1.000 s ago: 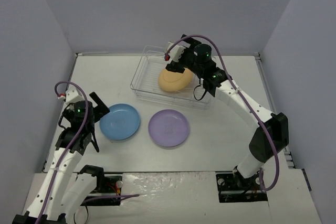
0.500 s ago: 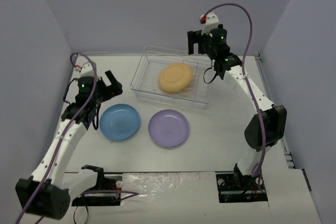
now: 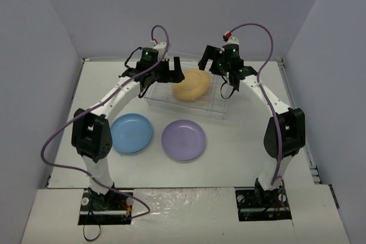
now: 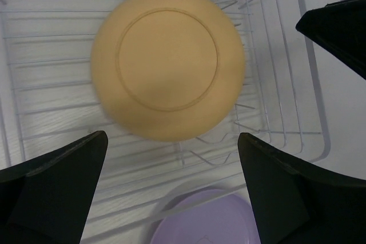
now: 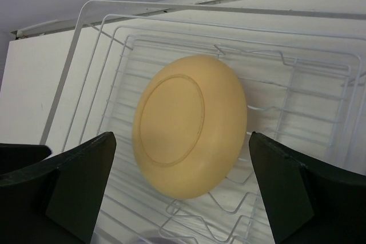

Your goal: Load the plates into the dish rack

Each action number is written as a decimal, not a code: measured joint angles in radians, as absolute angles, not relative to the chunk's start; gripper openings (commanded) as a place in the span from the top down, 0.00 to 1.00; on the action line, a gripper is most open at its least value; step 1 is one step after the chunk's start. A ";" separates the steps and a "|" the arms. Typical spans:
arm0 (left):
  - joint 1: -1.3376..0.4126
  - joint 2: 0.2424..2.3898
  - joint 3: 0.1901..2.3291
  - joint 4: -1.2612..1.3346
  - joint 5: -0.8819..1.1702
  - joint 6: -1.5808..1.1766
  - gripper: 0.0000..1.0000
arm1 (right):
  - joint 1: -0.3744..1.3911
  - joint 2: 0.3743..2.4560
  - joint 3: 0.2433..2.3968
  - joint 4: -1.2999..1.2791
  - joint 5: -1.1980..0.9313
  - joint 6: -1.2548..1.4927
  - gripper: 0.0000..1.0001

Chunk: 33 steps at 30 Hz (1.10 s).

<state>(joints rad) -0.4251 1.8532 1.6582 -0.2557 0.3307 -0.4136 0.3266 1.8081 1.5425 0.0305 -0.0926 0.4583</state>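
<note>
Dish rack (image 3: 214, 104) of thin silvery wire holds tilted yellow-orange plate (image 3: 191, 84).

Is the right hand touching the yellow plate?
Apart. Right wrist view: fingers of the right hand flank the yellow plate, rack wire visible between.

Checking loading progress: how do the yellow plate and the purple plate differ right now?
Colour: the yellow plate is yellow-orange, the purple plate lavender. Place: the yellow plate sits inside the rack; the purple plate is on the table outside it. Pose: the yellow plate leans tilted, underside showing; the purple plate lies flat. Both are round, plain and look equal in size.
</note>
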 measured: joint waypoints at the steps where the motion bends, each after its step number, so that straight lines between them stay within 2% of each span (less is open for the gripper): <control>1: -0.431 1.883 1.679 -0.261 0.333 -0.412 0.03 | 0.324 1.817 1.542 0.033 -0.100 0.476 0.00; 15: -0.449 2.109 1.767 -0.315 0.278 -0.424 0.03 | 0.287 1.938 1.528 0.044 -0.198 0.591 0.00; 33: -0.356 2.148 1.758 -0.218 0.338 -0.544 0.03 | 0.287 2.009 1.520 0.076 -0.277 0.653 0.00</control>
